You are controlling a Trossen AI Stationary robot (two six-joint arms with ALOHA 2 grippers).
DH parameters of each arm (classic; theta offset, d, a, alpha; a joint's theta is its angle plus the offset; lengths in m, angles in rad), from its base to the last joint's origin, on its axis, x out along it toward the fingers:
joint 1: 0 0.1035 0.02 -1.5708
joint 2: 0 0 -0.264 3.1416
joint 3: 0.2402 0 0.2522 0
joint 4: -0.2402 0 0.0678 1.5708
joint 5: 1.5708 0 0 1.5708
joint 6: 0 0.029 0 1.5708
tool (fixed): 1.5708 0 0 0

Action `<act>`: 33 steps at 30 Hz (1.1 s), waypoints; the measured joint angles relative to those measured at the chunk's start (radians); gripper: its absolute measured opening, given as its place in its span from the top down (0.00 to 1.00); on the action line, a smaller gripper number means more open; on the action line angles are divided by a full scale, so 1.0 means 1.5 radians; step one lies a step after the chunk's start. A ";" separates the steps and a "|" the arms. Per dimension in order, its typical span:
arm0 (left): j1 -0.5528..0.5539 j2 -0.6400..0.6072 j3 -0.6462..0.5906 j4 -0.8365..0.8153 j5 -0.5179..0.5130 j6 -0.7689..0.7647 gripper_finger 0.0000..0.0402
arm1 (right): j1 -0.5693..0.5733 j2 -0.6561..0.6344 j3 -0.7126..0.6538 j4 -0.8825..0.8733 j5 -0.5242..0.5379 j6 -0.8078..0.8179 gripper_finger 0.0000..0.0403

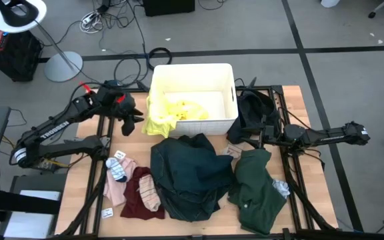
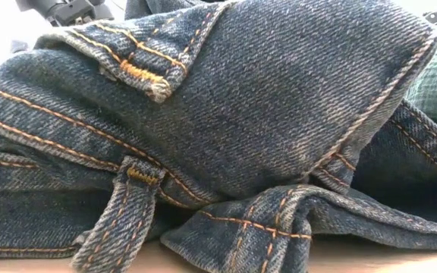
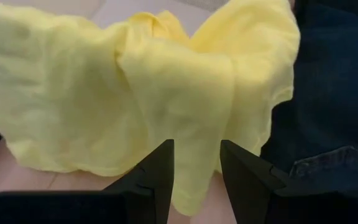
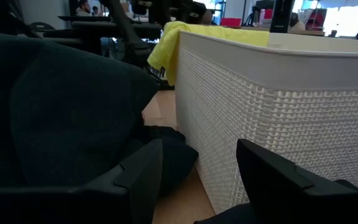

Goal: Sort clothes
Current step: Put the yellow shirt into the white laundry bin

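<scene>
Yellow garment (image 1: 169, 115) draped over bin rim; others crumpled on table.

The jeans (image 2: 264, 114) in front of the white bin (image 4: 278, 106) are coarse, twilled denim with raised orange stitching. The bin looks like matt plastic, its wall moulded in a fine woven-basket texture under a smooth rim. Over that rim hangs the yellow garment (image 3: 166, 93), a thin, soft, lightly crinkled cloth. Beside the bin the black garment (image 4: 61, 99) is smooth and dull. The table (image 1: 85, 193) looks like pale wood.
</scene>
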 joint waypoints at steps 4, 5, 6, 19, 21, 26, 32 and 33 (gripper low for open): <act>-0.017 0.020 0.000 0.003 -0.016 0.016 0.66 | 0.000 0.000 0.000 0.000 0.000 0.000 0.48; -0.020 0.027 0.000 0.007 -0.026 0.017 0.66 | 0.000 0.000 0.000 0.000 0.000 0.000 0.48; -0.022 0.035 0.000 0.010 -0.040 0.017 0.66 | 0.000 0.000 0.000 0.000 0.000 0.000 0.48; -0.024 0.115 0.000 0.017 -0.022 0.007 0.66 | 0.000 0.000 0.000 0.000 0.000 0.000 0.48; -0.024 0.126 0.000 0.019 -0.030 0.009 0.67 | 0.000 0.000 0.000 0.000 0.000 0.000 0.48; -0.024 0.129 0.000 0.023 -0.068 0.016 0.85 | 0.000 0.000 0.000 0.000 0.000 0.000 0.48; -0.024 0.127 0.042 -0.033 -0.152 0.019 0.99 | 0.000 0.000 0.000 0.000 0.000 0.000 0.48; -0.024 0.127 0.057 -0.049 -0.164 0.021 0.99 | 0.000 0.000 0.000 0.000 0.000 0.000 0.48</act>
